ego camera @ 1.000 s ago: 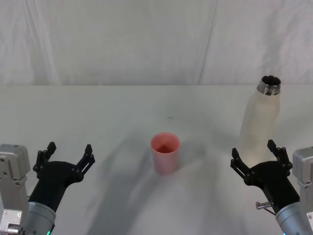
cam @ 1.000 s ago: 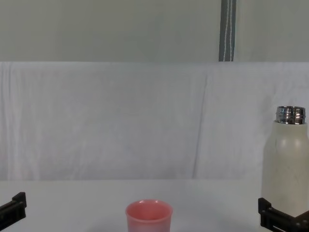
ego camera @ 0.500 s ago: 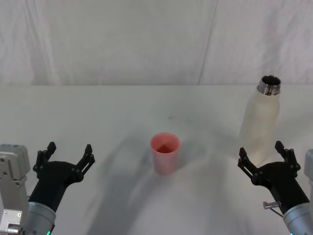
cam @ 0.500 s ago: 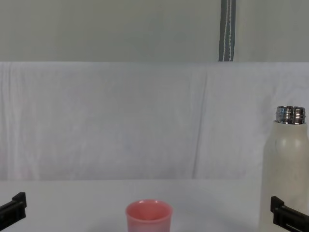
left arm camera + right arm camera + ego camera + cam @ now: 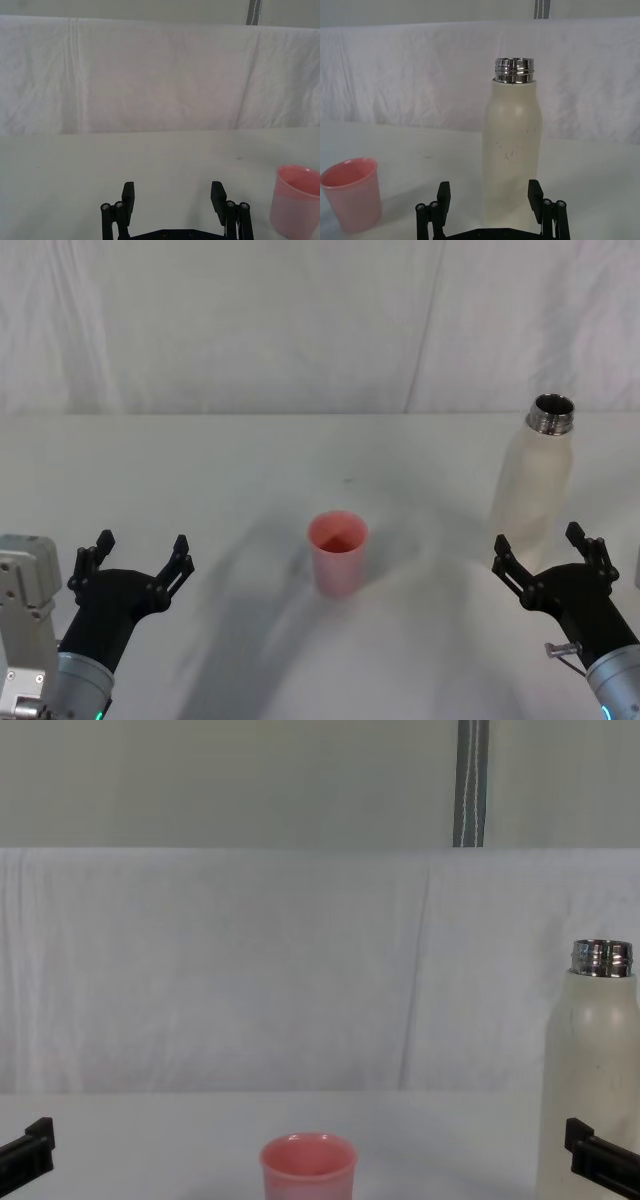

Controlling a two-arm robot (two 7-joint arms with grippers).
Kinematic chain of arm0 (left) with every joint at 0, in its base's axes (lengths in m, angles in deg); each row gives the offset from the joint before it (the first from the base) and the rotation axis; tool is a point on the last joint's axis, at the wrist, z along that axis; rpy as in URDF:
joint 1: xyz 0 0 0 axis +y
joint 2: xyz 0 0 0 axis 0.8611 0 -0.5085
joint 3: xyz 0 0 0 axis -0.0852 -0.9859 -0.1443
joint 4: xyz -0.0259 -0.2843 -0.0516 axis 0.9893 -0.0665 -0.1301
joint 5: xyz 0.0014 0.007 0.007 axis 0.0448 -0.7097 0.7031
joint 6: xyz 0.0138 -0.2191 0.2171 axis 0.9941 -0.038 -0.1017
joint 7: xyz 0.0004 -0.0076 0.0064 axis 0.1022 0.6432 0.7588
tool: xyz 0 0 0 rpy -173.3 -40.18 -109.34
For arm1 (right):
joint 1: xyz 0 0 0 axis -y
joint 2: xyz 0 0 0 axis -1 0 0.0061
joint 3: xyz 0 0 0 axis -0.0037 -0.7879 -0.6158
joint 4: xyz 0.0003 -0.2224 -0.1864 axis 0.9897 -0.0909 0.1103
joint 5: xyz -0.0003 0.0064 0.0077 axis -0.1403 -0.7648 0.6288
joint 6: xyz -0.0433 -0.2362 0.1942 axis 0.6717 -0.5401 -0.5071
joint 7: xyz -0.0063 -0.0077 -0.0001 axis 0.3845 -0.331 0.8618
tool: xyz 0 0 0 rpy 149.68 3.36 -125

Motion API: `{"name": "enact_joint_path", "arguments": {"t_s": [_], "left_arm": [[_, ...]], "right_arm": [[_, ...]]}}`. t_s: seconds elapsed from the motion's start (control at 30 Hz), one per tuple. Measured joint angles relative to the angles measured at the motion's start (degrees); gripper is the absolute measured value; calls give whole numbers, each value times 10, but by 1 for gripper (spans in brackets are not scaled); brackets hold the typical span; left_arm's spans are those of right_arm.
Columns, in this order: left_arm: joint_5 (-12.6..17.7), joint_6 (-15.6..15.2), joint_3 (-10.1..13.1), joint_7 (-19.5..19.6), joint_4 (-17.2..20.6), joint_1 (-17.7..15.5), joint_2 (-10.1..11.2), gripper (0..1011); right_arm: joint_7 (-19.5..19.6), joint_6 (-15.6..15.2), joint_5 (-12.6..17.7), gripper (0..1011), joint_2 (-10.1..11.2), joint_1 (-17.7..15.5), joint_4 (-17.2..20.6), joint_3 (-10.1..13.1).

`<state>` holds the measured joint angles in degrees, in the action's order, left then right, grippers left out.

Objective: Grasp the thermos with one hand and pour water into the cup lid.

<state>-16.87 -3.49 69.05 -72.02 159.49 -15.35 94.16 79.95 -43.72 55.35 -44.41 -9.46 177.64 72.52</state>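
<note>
The thermos (image 5: 533, 487) stands upright at the right side of the white desk (image 5: 200, 470), a tall cream-white speckled bottle with rounded shoulders and an uncapped, shiny threaded steel neck (its mouth dark inside). Just nearer than its base, the right end effector (image 5: 547, 553) hovers with its black fingers spread apart, not touching it. The salmon-pink cup lid (image 5: 338, 552) sits upright mid-desk, and the left end effector (image 5: 134, 554) waits at the near left, fingers likewise apart.

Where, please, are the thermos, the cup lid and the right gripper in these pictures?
thermos (image 5: 512, 160), right wrist view, middle of its cream body.
cup lid (image 5: 338, 558), head view, its pink outer wall.
right gripper (image 5: 548, 555), head view, midway between its open fingertips.
</note>
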Motion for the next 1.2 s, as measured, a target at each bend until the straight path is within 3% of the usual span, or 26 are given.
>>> {"name": "enact_joint_path", "arguments": {"t_s": [0.77, 1.2], "left_arm": [[0, 0, 0, 0, 0, 0, 0, 1001], [0, 0, 0, 0, 0, 0, 0, 1001]], "right_arm": [[-18, 1, -17, 1001, -15, 69, -78, 12], [-20, 4, -20, 1001, -16, 95, -102, 21]]}}
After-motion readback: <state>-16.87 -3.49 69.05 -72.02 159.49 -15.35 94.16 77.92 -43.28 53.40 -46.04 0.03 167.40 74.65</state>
